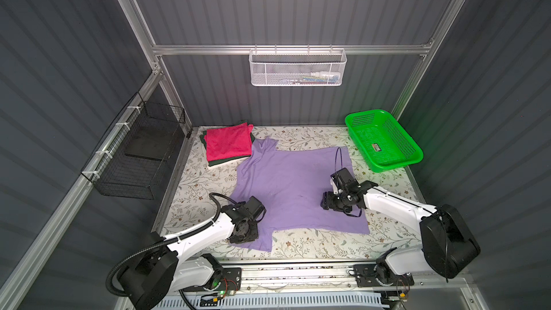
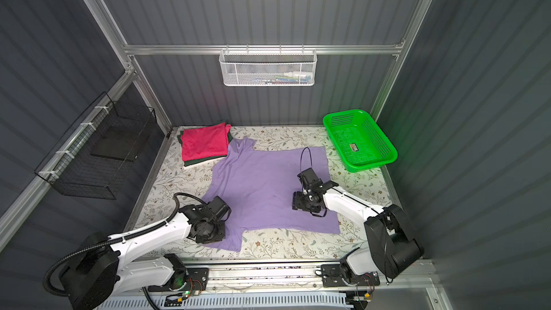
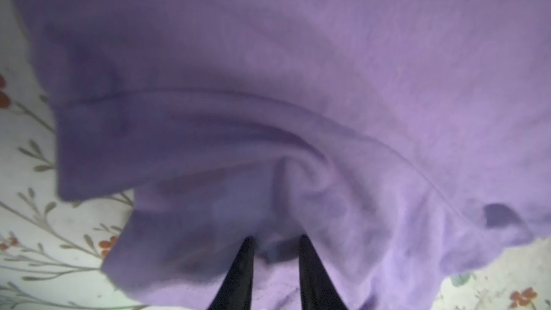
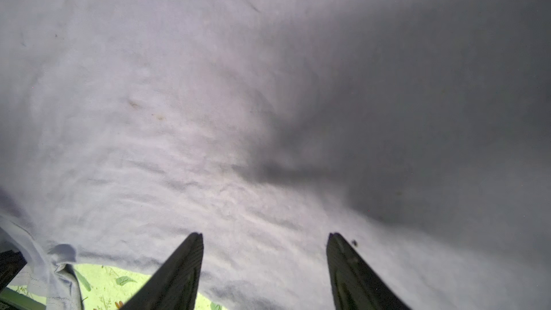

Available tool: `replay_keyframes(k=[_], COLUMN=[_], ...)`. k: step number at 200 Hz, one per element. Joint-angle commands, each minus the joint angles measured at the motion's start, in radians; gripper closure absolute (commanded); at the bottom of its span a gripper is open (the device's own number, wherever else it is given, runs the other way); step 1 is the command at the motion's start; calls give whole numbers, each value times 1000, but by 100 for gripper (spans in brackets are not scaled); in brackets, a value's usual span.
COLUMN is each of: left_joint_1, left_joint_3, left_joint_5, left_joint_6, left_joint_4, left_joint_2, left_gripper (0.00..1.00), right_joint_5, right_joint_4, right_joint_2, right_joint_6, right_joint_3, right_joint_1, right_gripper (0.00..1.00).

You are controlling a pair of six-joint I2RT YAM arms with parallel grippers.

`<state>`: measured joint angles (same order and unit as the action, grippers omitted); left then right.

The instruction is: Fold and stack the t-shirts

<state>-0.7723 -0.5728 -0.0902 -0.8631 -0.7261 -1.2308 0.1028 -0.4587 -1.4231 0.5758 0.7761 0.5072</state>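
I'm seeing the right tool [image 4: 265,235] gaping over the lavender t-shirt [image 1: 292,180]; the left tool [image 3: 275,238] is sitting narrow in its folds, grip unclear.

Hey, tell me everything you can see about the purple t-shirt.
The purple t-shirt is soft lavender cloth, spread nearly flat and unfolded on the floral table, no lettering showing. One sleeve reaches back to the folded stack, the other points to the front edge. The left gripper has a fold bunched between narrow jaws; the right gripper stands open over its flat part.
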Motion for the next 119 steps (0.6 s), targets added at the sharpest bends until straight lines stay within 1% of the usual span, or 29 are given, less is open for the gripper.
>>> replay_keyframes(k=[1, 19, 39, 51, 62, 70, 84, 106, 119], left_joint_1=[-61, -149, -272, -338, -368, -374, -374, -366, -331], left_joint_3=[27, 33, 56, 62, 53, 37, -30, -178, -262], left_joint_5=[47, 78, 160, 189, 199, 191, 123, -58, -156], left_joint_6=[-56, -133, -239, -291, -306, -300, -254, -193, -149], left_joint_4=[4, -23, -22, -36, -66, -109, -205, -308, -338], left_joint_2=[-58, -76, -62, -42, -21, -4, 34, 74, 69], left_gripper=[75, 77, 78, 78, 78, 77, 76, 72, 71], right_joint_5=[-41, -78, -105, -109, -114, -115, -131, -141, -158], right_joint_4=[-25, -22, -29, -25, -13, -11, -13, -36, -69], right_joint_2=[10, 28, 42, 44, 39, 30, 10, 3, 23], right_joint_6=[21, 47, 59, 61, 62, 63, 72, 97, 115], right_joint_3=[1, -14, -23, -29, -44, -50, -67, -103, -122], right_joint_1=[-7, -14, -41, -59, -75, -82, -87, -88, -84], right_gripper=[31, 30, 29, 29, 29, 29, 29, 29, 29])
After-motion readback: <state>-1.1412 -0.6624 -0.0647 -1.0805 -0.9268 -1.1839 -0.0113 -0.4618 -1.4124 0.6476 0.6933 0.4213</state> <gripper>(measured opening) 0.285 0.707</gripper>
